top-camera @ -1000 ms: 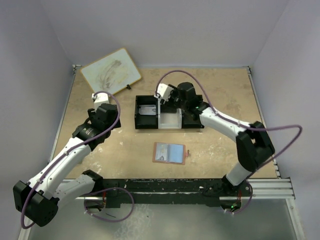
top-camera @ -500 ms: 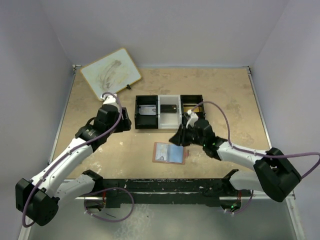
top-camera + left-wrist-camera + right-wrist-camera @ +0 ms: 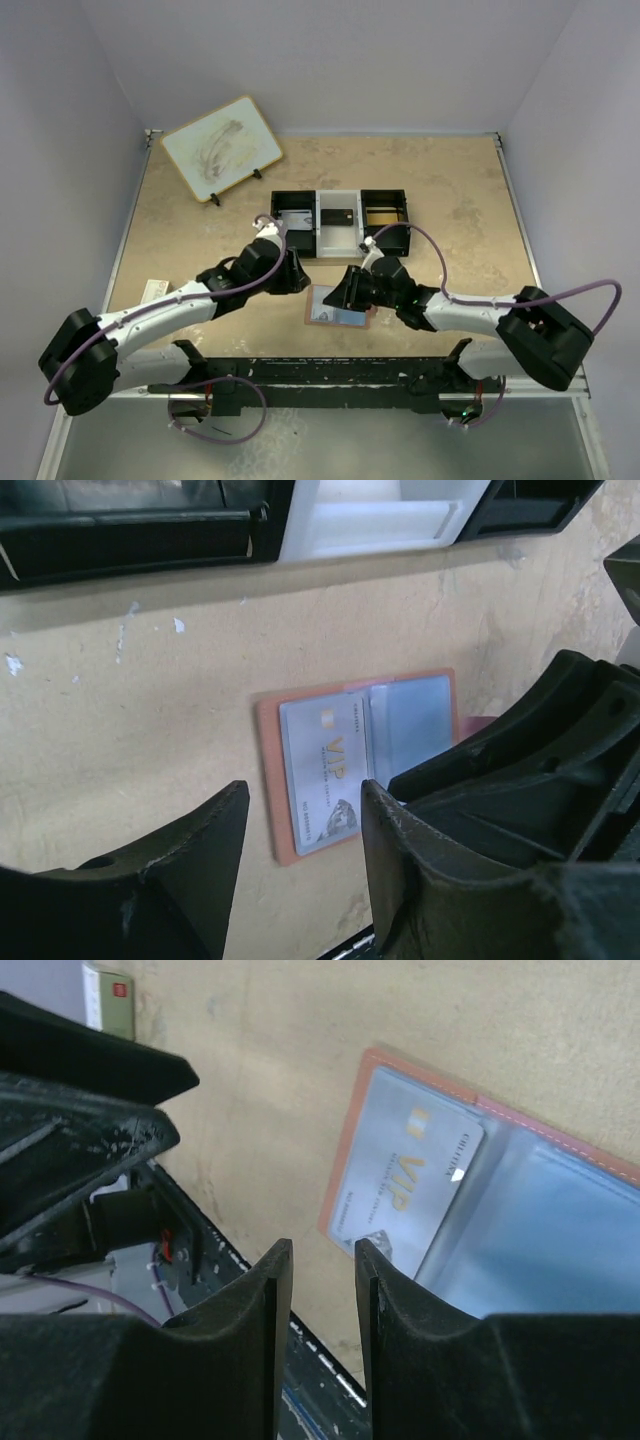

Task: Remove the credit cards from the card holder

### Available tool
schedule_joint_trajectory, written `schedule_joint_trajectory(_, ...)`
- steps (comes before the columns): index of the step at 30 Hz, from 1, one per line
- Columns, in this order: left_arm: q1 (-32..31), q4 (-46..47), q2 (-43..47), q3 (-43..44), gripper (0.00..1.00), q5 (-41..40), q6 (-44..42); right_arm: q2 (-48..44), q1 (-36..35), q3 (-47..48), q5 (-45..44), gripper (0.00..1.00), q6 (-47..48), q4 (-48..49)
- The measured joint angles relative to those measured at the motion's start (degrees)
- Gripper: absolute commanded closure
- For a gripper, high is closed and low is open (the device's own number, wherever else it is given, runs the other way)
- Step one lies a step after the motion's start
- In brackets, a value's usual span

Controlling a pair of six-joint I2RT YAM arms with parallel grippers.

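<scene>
The card holder [image 3: 340, 322] lies open and flat on the table, in front of the tray. Its reddish-brown rim [image 3: 268, 780] frames grey-blue slots. A pale credit card [image 3: 322, 775] marked VIP sits in its left slot [image 3: 410, 1180]. My left gripper [image 3: 298, 280] hovers just left of the holder, open, nothing between its fingers [image 3: 303, 810]. My right gripper [image 3: 346, 290] hangs over the holder's upper right part and hides it. Its jaws stand narrowly apart and empty above the holder.
A black-white-black tray [image 3: 340, 245] stands behind the holder, with a grey card [image 3: 293, 222] in its left compartment and a dark card [image 3: 338, 215] in the white middle one. A white board [image 3: 220, 148] lies at the back left. The metal rail [image 3: 380, 370] runs along the near edge.
The right arm came from the tray down to the holder and its jaws narrowed. The left arm swung right toward the holder's left side, its jaws closing partway.
</scene>
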State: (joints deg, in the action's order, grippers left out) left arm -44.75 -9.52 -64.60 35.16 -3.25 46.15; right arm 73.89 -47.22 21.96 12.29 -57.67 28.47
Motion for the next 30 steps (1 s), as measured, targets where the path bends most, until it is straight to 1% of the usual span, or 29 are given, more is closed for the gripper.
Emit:
schedule_joint_trajectory(7, -5.64, 4.13, -6.47, -0.79, 0.59, -2.73, 2.97, 5.97, -0.39, -0.07, -2.45, 0.66, -2.43, 0.24)
schedule_joint_trajectory(12, -8.26, 6.10, -11.56, -0.76, 0.65, -4.04, 3.54, 6.97, -0.39, -2.38, -2.89, 0.66, -5.29, 1.95)
schedule_joint_trajectory(14, -9.09, 6.45, -13.68, -0.76, 0.71, -4.72, 3.78, 6.80, -0.39, -2.97, -3.28, 0.66, -6.40, 2.73)
schedule_joint_trajectory(16, -9.79, 6.64, -15.69, -0.59, 0.80, -5.31, 3.80, 6.58, -0.39, -3.69, -3.82, 0.67, -7.37, 3.67)
schedule_joint_trajectory(20, -11.30, 6.84, -18.82, 0.70, 0.89, -6.78, 3.76, 6.75, -0.37, -4.52, -3.80, 0.69, -8.52, 5.22)
schedule_joint_trajectory(27, -13.66, 7.02, -20.85, 2.47, 1.00, -11.91, 3.65, 8.26, -0.33, -5.97, -3.78, 0.74, -10.97, 9.40)
schedule_joint_trajectory(30, -14.60, 7.02, -20.92, 2.49, 1.00, -13.46, 3.78, 8.31, -0.24, -7.13, -3.85, 0.73, -12.28, 11.23)
